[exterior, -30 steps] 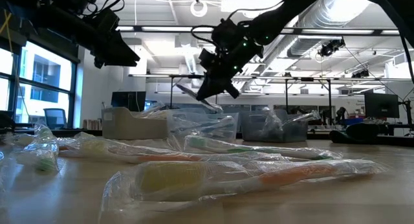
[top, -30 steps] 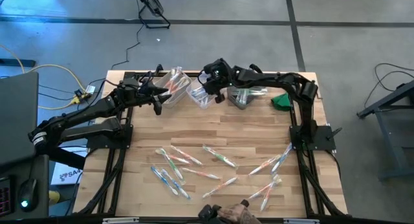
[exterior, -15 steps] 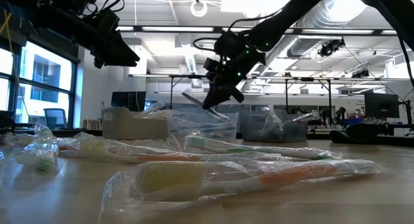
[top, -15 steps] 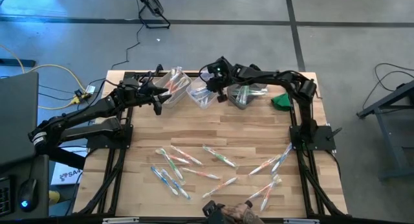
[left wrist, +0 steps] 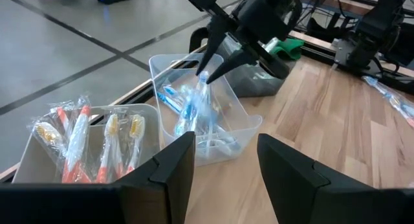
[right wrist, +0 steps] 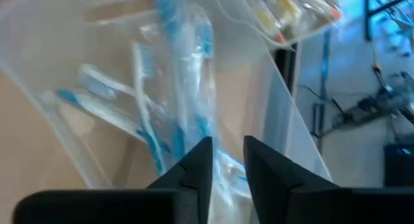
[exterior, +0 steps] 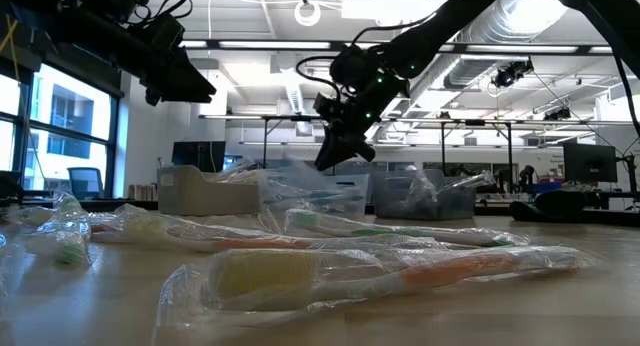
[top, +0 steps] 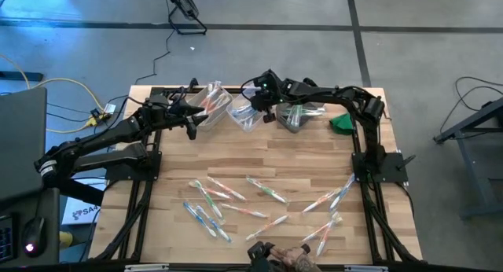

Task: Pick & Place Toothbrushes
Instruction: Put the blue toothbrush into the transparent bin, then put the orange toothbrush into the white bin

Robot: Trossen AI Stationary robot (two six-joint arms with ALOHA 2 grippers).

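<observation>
My right gripper hangs open over the middle clear bin. A blue toothbrush in a clear wrapper stands tilted in that bin among other blue ones. Its upper end reaches up between my fingertips. In the right wrist view the same toothbrush lies just beyond the gripper. My left gripper waits open and holds nothing, near the left bin, which holds orange toothbrushes. Several wrapped toothbrushes lie on the near half of the table. My right gripper points slanting down from the table's right, its fingers on either side of the wrapper's upper end. I cannot tell whether they touch it. The toothbrush's lower end rests inside the middle bin.
A grey bin with green toothbrushes stands right of the middle bin, and a small green object lies beyond it. A person's hand shows at the table's near edge. Bare wood lies between the bins and the loose toothbrushes.
My right gripper has sunk a little over the middle bin, rolled slightly and opened. The blue toothbrush that stuck out sideways from its fingers above the bins has dropped into the middle bin.
</observation>
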